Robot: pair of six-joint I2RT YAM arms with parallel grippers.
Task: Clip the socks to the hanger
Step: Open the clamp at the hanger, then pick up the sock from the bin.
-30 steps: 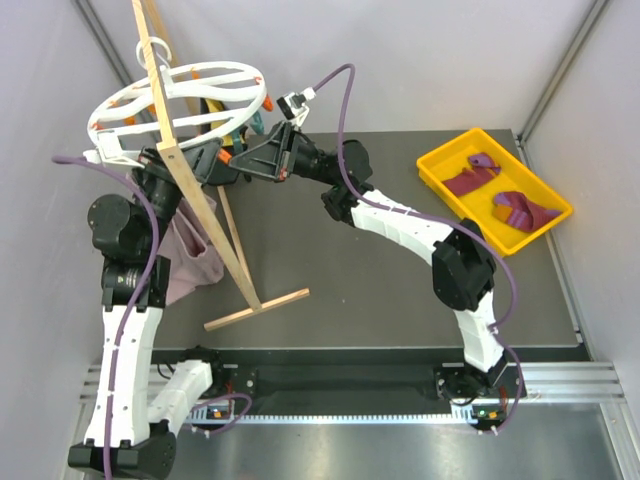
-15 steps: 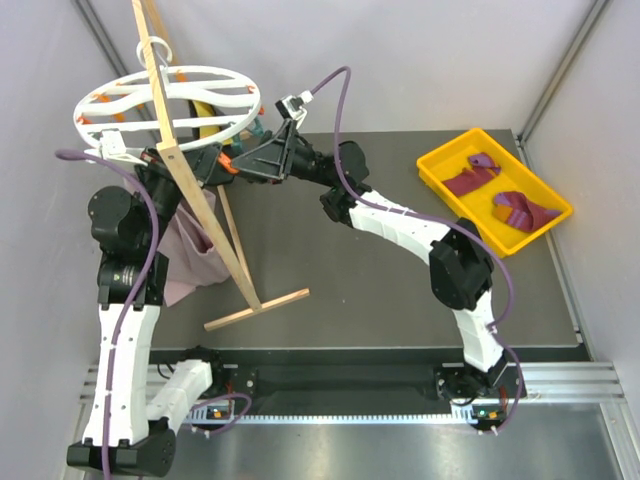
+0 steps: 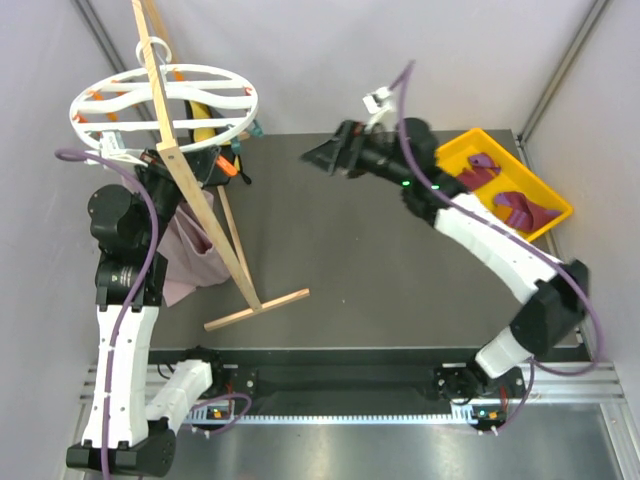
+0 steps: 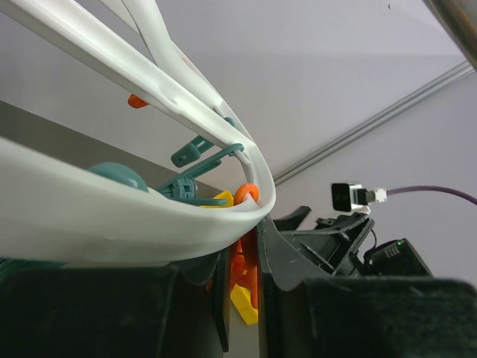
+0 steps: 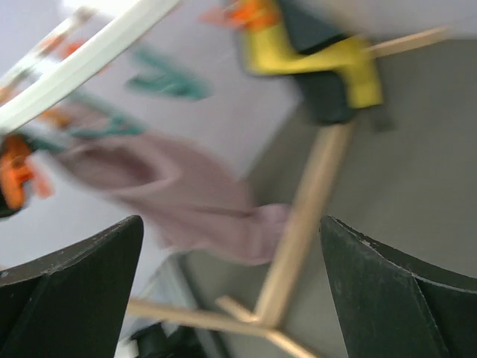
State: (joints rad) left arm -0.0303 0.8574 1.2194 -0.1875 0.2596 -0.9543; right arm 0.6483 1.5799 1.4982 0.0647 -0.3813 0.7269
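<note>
Far left: hanger (image 3: 215,70) up on the wooden stand (image 3: 200,205), L gripper (image 4: 242,253) clamped on an orange clip (image 4: 246,195) hanging from its rim. Mid: R gripper (image 3: 310,156) over the table, fingers wide apart, nothing in them. Far right: both socks (image 3: 470,178) lying in the yellow tray (image 3: 432,160), neither clipped yet. Prob best: hold hanger dead steady w/ L, swing R to tray, pinch one sock by an edge so plenty hangs free for the clip.

White hanger (image 4: 112,216) with orange clips (image 4: 242,261) and teal clips (image 4: 197,153). Socks (image 3: 520,210) are maroon-purple and the tray (image 3: 497,190) is bright yellow. Cloth (image 3: 195,260) is pale mauve, stand (image 3: 256,308) light wood, table (image 3: 350,260) dark grey, cable (image 4: 432,189) purple, arms (image 3: 487,243) white and black.
</note>
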